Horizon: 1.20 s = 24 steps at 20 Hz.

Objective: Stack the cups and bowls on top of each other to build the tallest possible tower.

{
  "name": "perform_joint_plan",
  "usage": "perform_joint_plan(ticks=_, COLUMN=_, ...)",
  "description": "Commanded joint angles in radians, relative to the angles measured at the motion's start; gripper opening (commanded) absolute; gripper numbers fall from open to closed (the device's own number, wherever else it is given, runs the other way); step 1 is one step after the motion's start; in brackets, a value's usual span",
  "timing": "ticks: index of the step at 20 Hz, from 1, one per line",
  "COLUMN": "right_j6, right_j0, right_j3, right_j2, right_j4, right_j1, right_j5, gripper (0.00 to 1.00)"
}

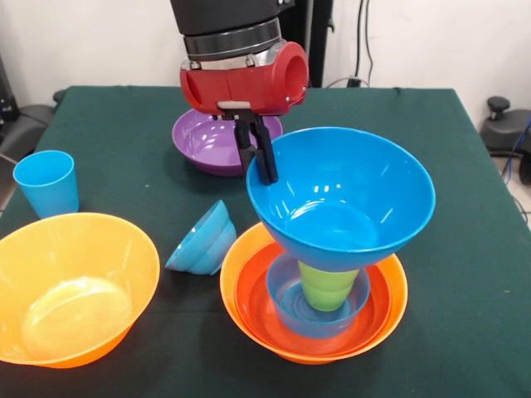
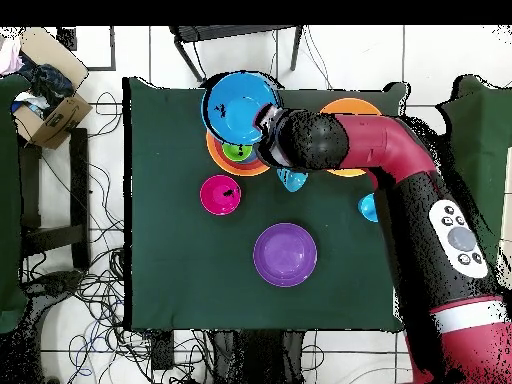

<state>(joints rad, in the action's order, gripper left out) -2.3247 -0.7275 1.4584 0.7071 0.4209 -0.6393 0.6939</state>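
1. In the lower middle of the front view stands the tower (image 1: pixel 314 308): a big orange bowl (image 1: pixel 241 307) holds a red-orange bowl (image 1: pixel 257 300), which holds a small blue bowl (image 1: pixel 286 311), and a lime green cup (image 1: pixel 328 286) stands upright in that.
2. The gripper (image 1: pixel 260 152) comes down from the top centre of the frame, its black fingers pinching the left rim of a large blue bowl (image 1: pixel 344 199), one finger inside the wall and one outside.
3. That bowl is held tilted in the air, off to the near side of the green cup; it does not rest on it yet.
4. The step in hand, as I judge it, is placing this bowl on top of the pile.
5. The next move calls for bringing the bowl over and levelling it so it centres on the cup, then letting go without dragging the rim sideways; a narrow cup under a wide bowl looks easy to tip.
6. Pieces left loose:
   - a second orange bowl (image 1: pixel 70 286) at lower left
   - a light blue cup (image 1: pixel 46 182) at the left edge
   - a blue bowl on its side (image 1: pixel 203 240) left of the tower
   - a purple bowl (image 1: pixel 207 143) behind the gripper
   - a pink-red bowl (image 2: pixel 220 194), seen only in the overhead view, left of centre.
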Motion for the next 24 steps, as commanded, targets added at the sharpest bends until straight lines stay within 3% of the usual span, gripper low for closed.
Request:
perform_joint_plan(ticks=1, right_j6=0.136, right_j0=0.040, right_j3=0.037, right_j2=0.010, right_j4=0.053, right_j1=0.036, right_j5=-0.049, gripper=0.00)
perform_joint_plan(ticks=24, right_j6=0.170, right_j0=0.036, right_j3=0.017, right_j2=0.018, right_j4=0.065, right_j1=0.048, right_j5=-0.043, gripper=0.00)
